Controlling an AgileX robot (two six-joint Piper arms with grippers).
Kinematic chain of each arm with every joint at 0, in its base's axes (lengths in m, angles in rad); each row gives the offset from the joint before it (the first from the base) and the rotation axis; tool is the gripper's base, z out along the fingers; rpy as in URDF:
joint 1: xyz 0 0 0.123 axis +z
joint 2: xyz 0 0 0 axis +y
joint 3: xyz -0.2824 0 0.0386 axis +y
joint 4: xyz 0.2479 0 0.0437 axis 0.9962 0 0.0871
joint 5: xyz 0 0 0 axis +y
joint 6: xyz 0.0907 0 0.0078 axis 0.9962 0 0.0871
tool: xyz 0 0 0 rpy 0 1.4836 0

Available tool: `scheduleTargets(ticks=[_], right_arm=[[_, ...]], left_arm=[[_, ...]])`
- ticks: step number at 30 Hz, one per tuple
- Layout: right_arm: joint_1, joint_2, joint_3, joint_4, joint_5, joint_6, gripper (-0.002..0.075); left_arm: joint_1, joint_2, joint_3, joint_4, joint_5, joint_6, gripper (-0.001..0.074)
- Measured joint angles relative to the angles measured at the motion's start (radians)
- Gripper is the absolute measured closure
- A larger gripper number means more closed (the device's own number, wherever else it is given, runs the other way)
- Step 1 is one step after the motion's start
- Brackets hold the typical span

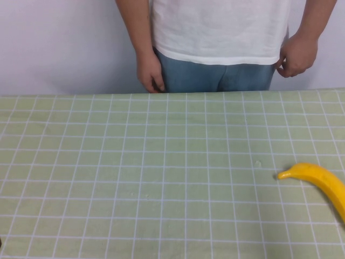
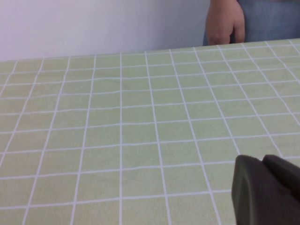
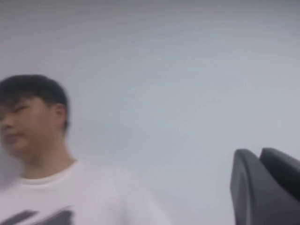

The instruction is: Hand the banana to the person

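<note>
The banana (image 1: 319,179) lies on the green checked tablecloth near the right edge of the high view, its tip pointing left; its far end runs out of frame. The person (image 1: 215,32) stands behind the table's far edge with both hands hanging down. One of their hands shows in the left wrist view (image 2: 226,23), and their head and shirt show in the right wrist view (image 3: 37,140). My left gripper (image 2: 260,160) is shut and empty, low over the cloth. My right gripper (image 3: 258,152) is shut and empty, raised and facing the person. Neither gripper shows in the high view.
The green tablecloth with a white grid (image 1: 135,162) covers the whole table. A white wall (image 1: 59,43) stands behind the person. A small crumb-like speck (image 1: 258,162) lies left of the banana.
</note>
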Motion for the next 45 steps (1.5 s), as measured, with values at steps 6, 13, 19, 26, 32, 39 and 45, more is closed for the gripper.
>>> scheduleTargets(ticks=[6,13,19,26,32,39,45], right_arm=[[0.0,0.195,-0.262,0.005,0.27,0.008,0.0734],[0.0,0.522,-0.382,0.05,0.773,0.01,0.0733],[0.0,0.712,-0.382,0.084,0.855,-0.033,0.0734],[0.002,0.945,-0.43,0.07,1.099,-0.047,0.0733],[0.004,1.18,-0.578,0.046,1.368,-0.139,0.0733],[0.09,1.359,-0.608,0.016,1.415,-0.287,0.07],[0.153,1.464,-0.608,-0.097,1.37,-0.267,0.0351]], left_arm=[[0.0,0.0,0.0,0.0,0.0,0.0,0.0731],[0.0,0.0,0.0,0.0,0.0,0.0,0.0731],[0.0,0.0,0.0,0.0,0.0,0.0,0.0731],[0.0,0.0,0.0,0.0,0.0,0.0,0.0731],[0.0,0.0,0.0,0.0,0.0,0.0,0.0731],[0.0,0.0,0.0,0.0,0.0,0.0,0.0731],[0.0,0.0,0.0,0.0,0.0,0.0,0.0731]])
